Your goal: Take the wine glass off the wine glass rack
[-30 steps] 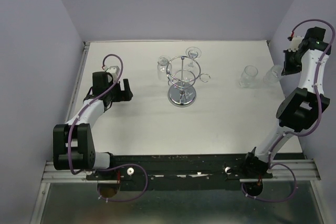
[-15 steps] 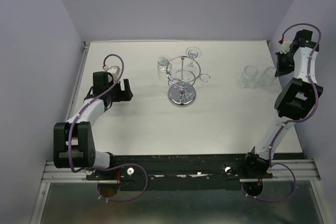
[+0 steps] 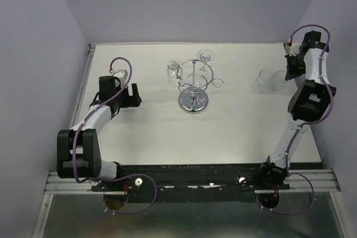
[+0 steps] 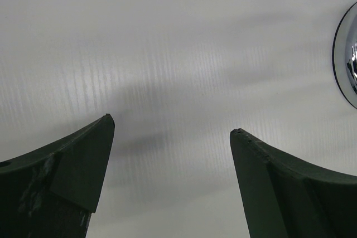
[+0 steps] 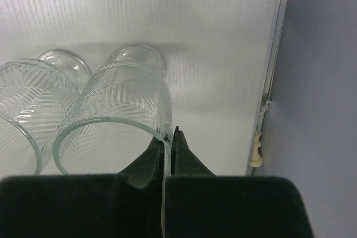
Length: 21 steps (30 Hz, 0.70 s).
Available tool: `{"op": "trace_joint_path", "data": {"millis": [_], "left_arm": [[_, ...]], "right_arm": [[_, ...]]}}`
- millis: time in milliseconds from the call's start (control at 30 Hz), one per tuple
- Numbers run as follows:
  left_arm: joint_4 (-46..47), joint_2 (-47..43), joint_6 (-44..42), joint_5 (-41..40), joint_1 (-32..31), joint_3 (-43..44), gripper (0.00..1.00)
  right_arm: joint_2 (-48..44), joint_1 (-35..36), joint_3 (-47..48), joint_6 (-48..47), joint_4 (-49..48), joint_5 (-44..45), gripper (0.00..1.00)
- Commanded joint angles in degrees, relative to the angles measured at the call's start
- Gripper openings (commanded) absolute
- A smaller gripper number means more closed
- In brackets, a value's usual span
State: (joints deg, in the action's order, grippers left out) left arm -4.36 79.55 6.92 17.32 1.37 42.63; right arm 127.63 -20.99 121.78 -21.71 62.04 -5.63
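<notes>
Well, the rack (image 3: 193,85) stands in the middle of the table (image 3: 145,137). Two hung glasses are on it, one on its left side (image 3: 173,71) and one at the back (image 3: 205,56).

Far off to the right is the held glass (image 5: 120,110). The right claw (image 5: 169,146) is squeezed almost shut, and the thin rim looks pinched between its fingers. Just beside it, maybe touching, is the other glass (image 5: 25,110).

A second ago the held glass and the right claw were closer to the right wall, with a gap to the other glass. Now they have slid over and the gap is gone. So I think this glass is already off the rack and is being parked with its friend. I cannot tell if it sits on the table yet. Letting go looks like the next job.

The left claw (image 4: 170,132) has not moved. It is wide open, holds nothing, and waits left of the rack.
</notes>
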Motion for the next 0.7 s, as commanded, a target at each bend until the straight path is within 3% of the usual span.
{"op": "trace_joint_path", "data": {"millis": [0,67,133,200,267,533,667], "left_arm": [[1.72,1.22,-0.06,-0.01,-0.49,0.61,0.99],[2.07,1.92,-0.06,-0.01,-0.75,1.05,0.99],[2.77,2.45,0.03,-0.01,-1.19,1.49,0.99],[3.04,3.15,0.11,-0.01,-1.19,1.93,0.99],[3.22,3.59,0.20,0.08,-1.19,2.37,0.99],[3.57,4.48,1.08,2.01,-3.56,3.77,0.99],[7.78,2.37,0.03,8.23,-3.48,2.72,0.99]], "right_arm": [[0.69,-0.36,0.57,-0.70,0.98,0.27,0.01],[0.60,-0.28,0.22,-1.05,1.33,0.09,0.03],[0.77,-0.28,0.04,-0.96,2.03,0.09,0.31],[0.34,-0.28,-0.13,-0.79,2.12,-0.43,0.47],[-0.63,-0.28,0.13,-0.44,1.94,-1.31,0.53],[-4.75,-0.28,0.75,0.45,2.21,-1.93,0.59],[-9.93,-0.45,-1.54,2.37,0.63,-0.35,0.62]]}}
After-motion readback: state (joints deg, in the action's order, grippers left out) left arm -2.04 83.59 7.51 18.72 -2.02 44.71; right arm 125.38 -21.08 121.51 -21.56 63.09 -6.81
